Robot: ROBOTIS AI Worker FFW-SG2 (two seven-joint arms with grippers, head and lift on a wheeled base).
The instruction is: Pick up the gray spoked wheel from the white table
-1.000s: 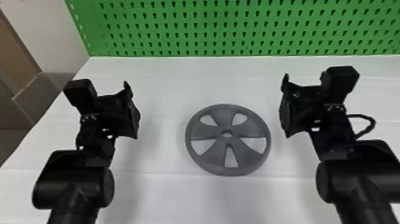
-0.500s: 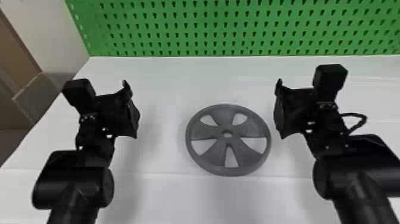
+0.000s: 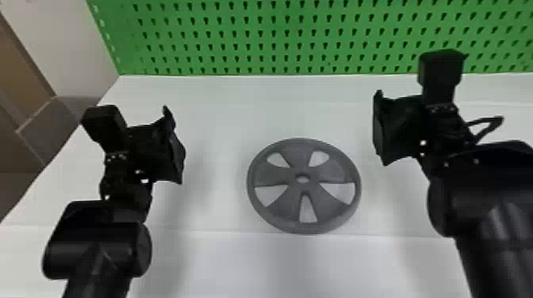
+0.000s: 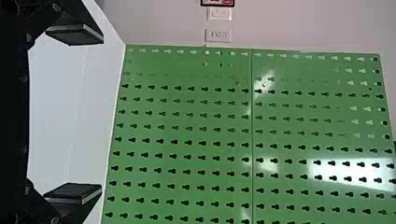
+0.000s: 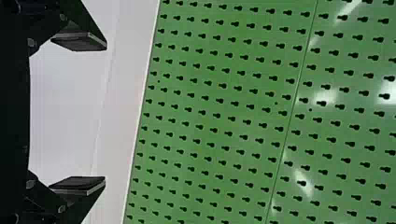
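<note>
The gray spoked wheel [image 3: 291, 198] lies flat on the white table [image 3: 222, 261], between my two arms in the head view. My left gripper [image 3: 174, 146] is off to the wheel's left, held above the table and apart from it. To the wheel's right, my right gripper [image 3: 378, 130] hangs over the table a little farther back than the wheel's hub. In the left wrist view the left gripper [image 4: 100, 114] is open, its two fingers wide apart with nothing between them. The right gripper [image 5: 106, 114] in its own wrist view is likewise open and holds nothing.
A green pegboard [image 3: 285, 35] stands along the table's back edge. Beyond the table's left edge are a pale wall [image 3: 71, 47] and brownish panels [image 3: 51, 123]. White table surface surrounds the wheel on all sides.
My right arm has moved, raising its gripper slightly but bringing it no nearer to the wheel. The left arm has barely shifted, and the wheel lies where it was.
</note>
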